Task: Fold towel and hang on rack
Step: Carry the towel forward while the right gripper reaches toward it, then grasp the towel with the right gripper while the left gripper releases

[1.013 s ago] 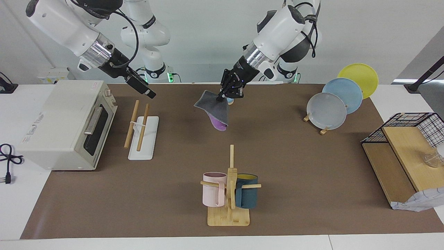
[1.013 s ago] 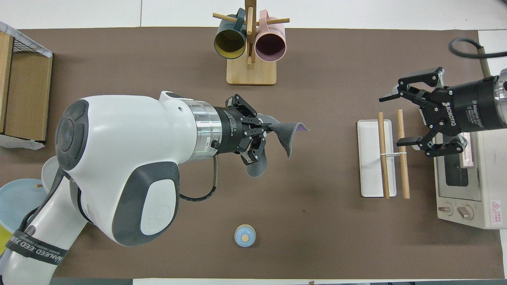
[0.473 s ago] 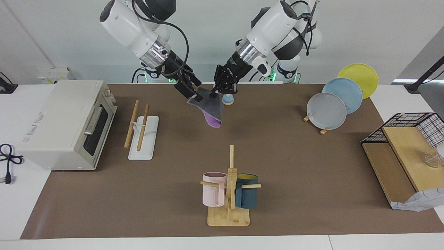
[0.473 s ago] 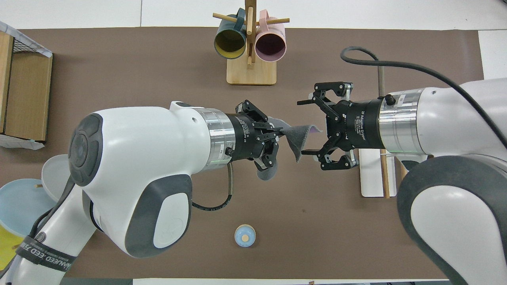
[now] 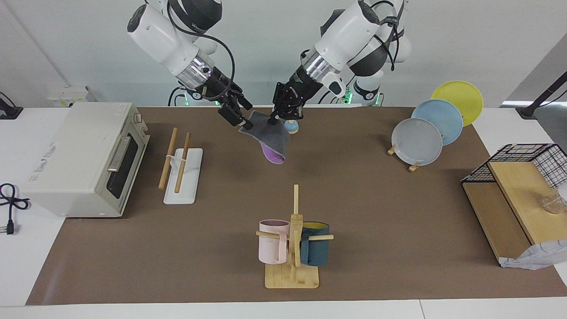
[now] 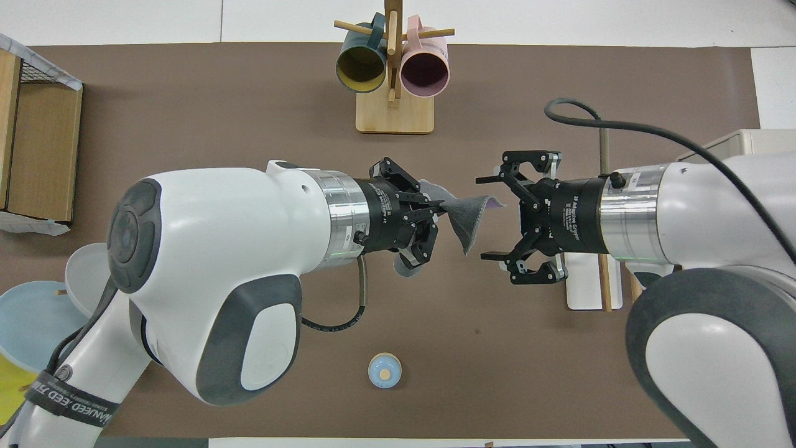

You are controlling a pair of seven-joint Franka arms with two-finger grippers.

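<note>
Here the left gripper (image 5: 275, 116) is clenched on a corner of the small soft towel (image 5: 269, 139), grey face out with purple showing at its lowest fold, hanging above the brown mat. The right gripper (image 6: 486, 218), fingers spread wide, hovers at the towel's three o'clock in the overhead view, just beside its free edge, holding nothing. The light-wood two-rod rack (image 5: 174, 158) on its white base stands by the toaster oven (image 5: 84, 158), at the towel's eight o'clock in the facing view.

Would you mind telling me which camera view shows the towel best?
The facing view: the towel hangs in the air from the left gripper, its grey face and a purple lower fold visible. The overhead view shows only a narrow grey strip between the left gripper and the open right gripper.
</note>
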